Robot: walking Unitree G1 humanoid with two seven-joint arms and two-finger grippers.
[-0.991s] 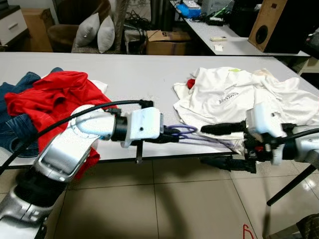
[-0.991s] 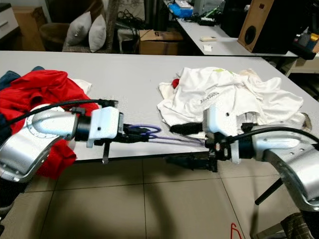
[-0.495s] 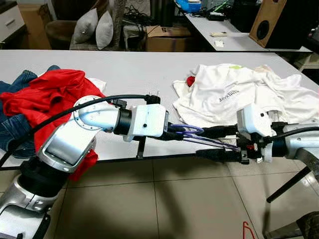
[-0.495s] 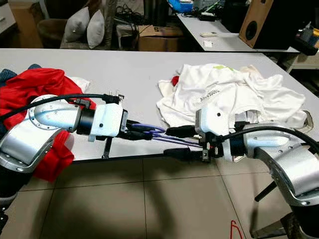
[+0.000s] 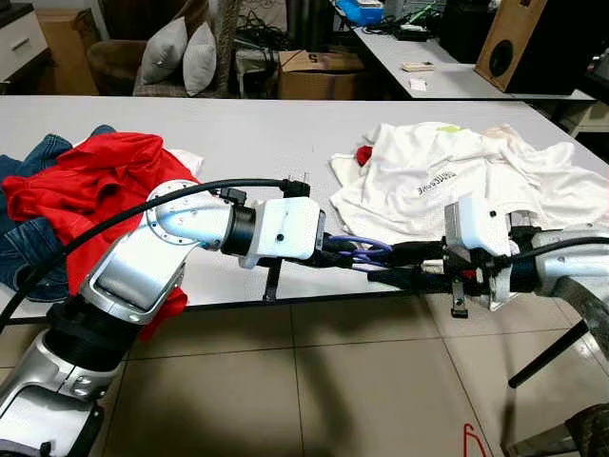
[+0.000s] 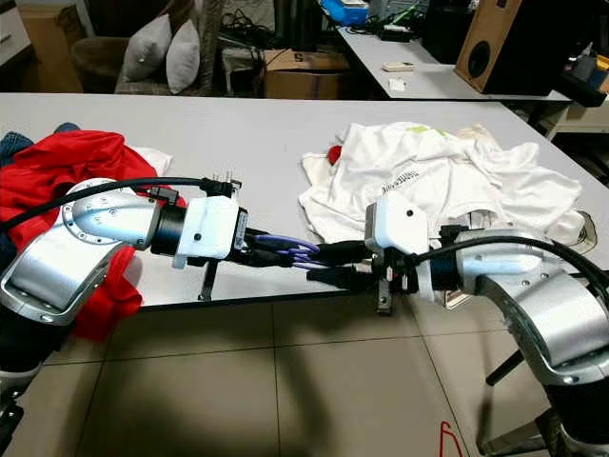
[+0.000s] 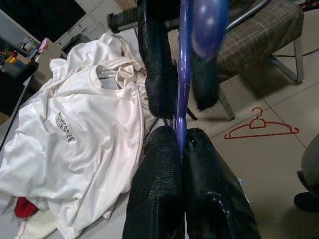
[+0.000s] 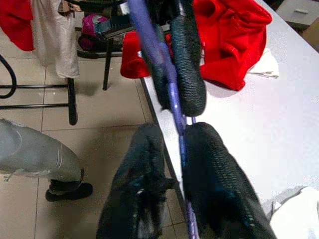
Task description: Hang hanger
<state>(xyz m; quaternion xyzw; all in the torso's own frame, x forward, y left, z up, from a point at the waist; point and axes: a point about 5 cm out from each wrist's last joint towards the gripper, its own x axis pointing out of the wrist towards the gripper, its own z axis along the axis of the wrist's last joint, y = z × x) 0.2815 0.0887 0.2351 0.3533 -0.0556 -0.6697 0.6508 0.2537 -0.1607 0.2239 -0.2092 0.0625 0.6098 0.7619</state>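
Purple hanger sits at the table's front edge, left gripper clamped on it and right gripper still open around it, tip to tip. Thin, light, probably springy and slick; you'd do best gripping near the hook. Left wrist view adds a red hanger on the floor; head views show the white shirt behind.

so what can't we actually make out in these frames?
- Purple hanger: its full shape, hidden between the left gripper and right gripper in the eye views; blurred close-up in both wrist views.
- Print on the white shirt: too small to read.
- Jeans: cut off by the frame edge, partly under the red garment.
- Red floor hanger: cut off by the frame edge in the head views.
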